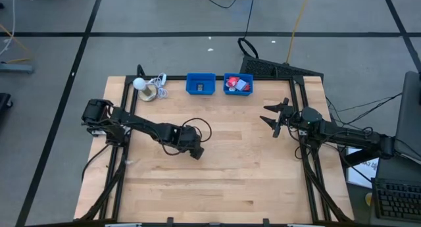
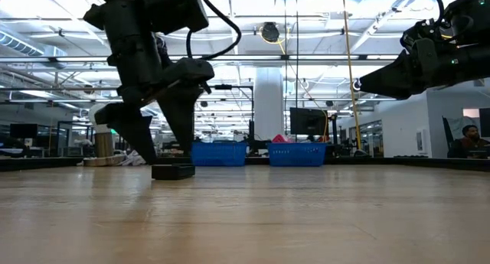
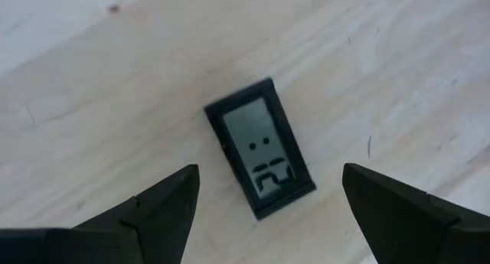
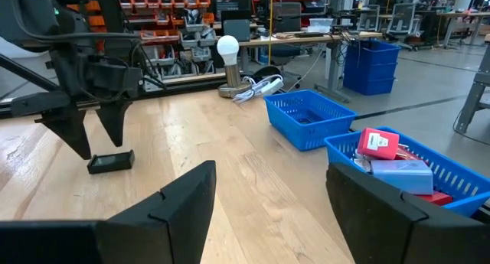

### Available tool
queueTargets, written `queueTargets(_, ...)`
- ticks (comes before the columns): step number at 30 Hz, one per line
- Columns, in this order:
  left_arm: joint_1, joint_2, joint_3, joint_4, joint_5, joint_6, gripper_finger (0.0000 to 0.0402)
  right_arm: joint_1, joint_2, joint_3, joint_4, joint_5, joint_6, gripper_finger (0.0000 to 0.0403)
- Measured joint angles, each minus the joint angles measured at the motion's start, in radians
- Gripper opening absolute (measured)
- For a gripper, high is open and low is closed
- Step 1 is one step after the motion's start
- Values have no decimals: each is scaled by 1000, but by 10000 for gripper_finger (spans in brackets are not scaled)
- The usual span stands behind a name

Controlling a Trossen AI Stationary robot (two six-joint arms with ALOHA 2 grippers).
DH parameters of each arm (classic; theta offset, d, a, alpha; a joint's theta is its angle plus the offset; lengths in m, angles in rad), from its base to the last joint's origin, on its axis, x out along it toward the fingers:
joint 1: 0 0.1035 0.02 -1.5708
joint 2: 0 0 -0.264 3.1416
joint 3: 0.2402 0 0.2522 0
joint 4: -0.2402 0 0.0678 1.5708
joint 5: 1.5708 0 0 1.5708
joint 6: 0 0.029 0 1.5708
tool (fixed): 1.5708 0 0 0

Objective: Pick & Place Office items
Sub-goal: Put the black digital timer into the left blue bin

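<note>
Two blue bins sit near the far edge of the counter [image 1: 217, 181]. One bin [image 1: 200, 83] has a small dark piece in it. The other bin [image 1: 238, 84] holds red blocks [image 4: 378, 144] and a light blue block [image 4: 400, 171].

A little black screen thing [image 3: 262, 158] lies flat on the wood near the middle of the counter, a bit toward the left side. The left fingers [image 3: 268, 210] hang right over it, spread wide apart, one on each side. They are not touching it.

The right fingers [image 1: 276, 117] are up in the air near the right edge of the counter. They are partly apart and hold nothing.

A white ball [image 1: 139, 83] with a curly cord sits by the far left corner.
</note>
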Motion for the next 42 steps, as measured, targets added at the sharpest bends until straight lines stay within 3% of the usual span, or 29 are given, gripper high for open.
queueTargets(17, -19, 78, 4, 15, -67, -16, 326, 0, 0, 0, 3, 0, 0, 238)
queueTargets(33, -51, 100, 3, 9, -130, 73, 324, 0, 1, 0, 2, 0, 0, 238)
queueTargets(37, -49, 100, 3, 6, -122, 75, 292, 0, 1, 0, 2, 0, 0, 238)
queueTargets(42, -50, 101, 0, -8, -124, 119, 207, 0, 1, 0, 2, 0, 0, 238)
